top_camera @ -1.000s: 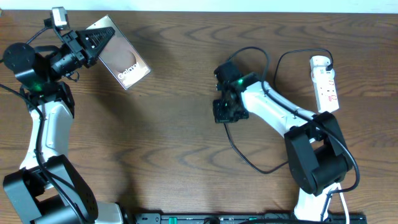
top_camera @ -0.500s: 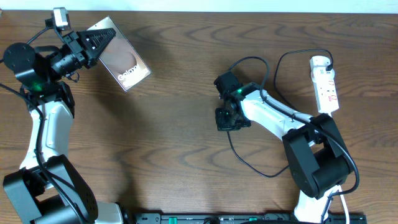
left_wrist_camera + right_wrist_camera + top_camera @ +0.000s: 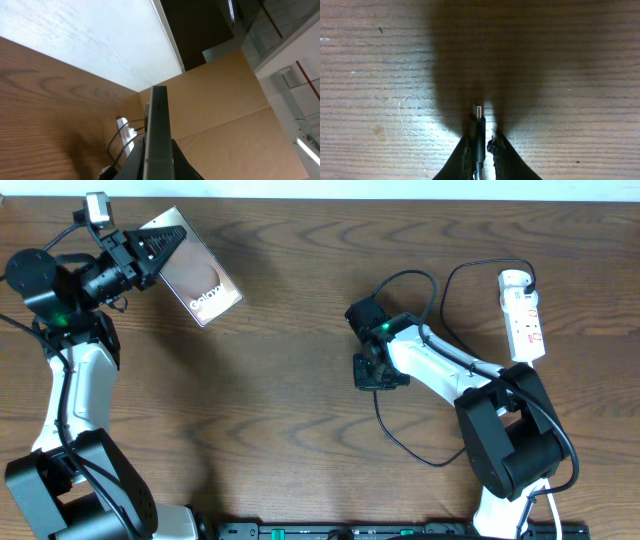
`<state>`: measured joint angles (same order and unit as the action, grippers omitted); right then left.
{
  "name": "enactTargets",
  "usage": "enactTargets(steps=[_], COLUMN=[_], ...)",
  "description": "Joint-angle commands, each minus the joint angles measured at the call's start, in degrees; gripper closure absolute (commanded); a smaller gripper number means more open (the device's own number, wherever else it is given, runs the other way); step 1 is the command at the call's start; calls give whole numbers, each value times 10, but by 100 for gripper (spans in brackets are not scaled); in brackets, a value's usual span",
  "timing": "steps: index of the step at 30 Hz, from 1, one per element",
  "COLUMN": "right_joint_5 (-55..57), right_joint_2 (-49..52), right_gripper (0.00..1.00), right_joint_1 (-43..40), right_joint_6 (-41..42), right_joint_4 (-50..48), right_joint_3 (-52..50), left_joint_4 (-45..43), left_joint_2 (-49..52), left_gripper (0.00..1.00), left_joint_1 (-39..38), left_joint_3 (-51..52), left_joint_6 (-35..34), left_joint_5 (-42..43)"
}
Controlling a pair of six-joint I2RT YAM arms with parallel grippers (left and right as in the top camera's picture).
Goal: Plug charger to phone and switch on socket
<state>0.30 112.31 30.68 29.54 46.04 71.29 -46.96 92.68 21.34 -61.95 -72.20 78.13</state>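
Pinching the phone (image 3: 205, 280) at ten o'clock, the left gripper (image 3: 160, 245) holds it up. The charger (image 3: 477, 120) tip sits inside the right gripper (image 3: 481, 142); I cannot tell if it squeezes. The socket (image 3: 524, 315) lies at two o'clock.

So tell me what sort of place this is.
Probably a robotics lab bench: left arm and right arm stand at a wooden table, cardboard panels behind it.
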Motion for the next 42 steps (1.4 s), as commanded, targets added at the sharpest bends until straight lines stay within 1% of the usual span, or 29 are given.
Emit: enactTargets(steps=[1, 3, 8, 16, 18, 20, 24, 25, 26, 28, 30, 33, 35, 38, 42], right_joint_5=[30, 32, 39, 24, -40, -145, -461, -532, -627, -753, -894, -898, -898, -898, -897], right_joint_2=[13, 13, 13, 13, 13, 13, 13, 13, 13, 13, 13, 10, 10, 10, 10], right_gripper=[86, 86, 99, 99, 99, 99, 99, 99, 99, 99, 99, 99, 99, 99, 99], right_joint_1=[1, 1, 1, 1, 1, 0, -3, -4, -3, -2, 2, 9, 15, 20, 21], right_joint_6=[13, 15, 29, 30, 10, -37, -139, -155, -176, -202, -221, -170, -159, -120, -8], right_joint_4=[3, 3, 0, -5, -19, -44, -127, -148, -179, -227, -298, -370, -409, -477, -624], right_joint_3=[-21, -21, -27, -27, -26, -23, -20, -20, -20, -20, -20, -19, -19, -19, -19], left_joint_4=[-7, -7, -7, -7, -7, -7, -7, -7, -7, -7, -7, -7, -7, -7, -7], left_joint_2=[-10, -10, -10, -10, -10, -10, -10, -10, -10, -10, -10, -10, -10, -10, -10], left_gripper=[93, 93, 93, 93, 93, 93, 93, 93, 93, 93, 93, 93, 93, 93, 93], left_joint_1=[3, 3, 3, 3, 2, 2, 2, 2, 2, 2, 2, 2, 2, 2, 2], left_joint_3=[-11, -11, -11, -11, -11, -11, -11, -11, -11, -11, -11, -11, -11, -11, -11], left_joint_6=[2, 2, 6, 6, 6, 6, 6, 6, 5, 6, 6, 6, 6, 10, 15], left_joint_5=[10, 11, 17, 18, 18, 18, 19, 19, 20, 23, 24, 24, 24, 24, 23])
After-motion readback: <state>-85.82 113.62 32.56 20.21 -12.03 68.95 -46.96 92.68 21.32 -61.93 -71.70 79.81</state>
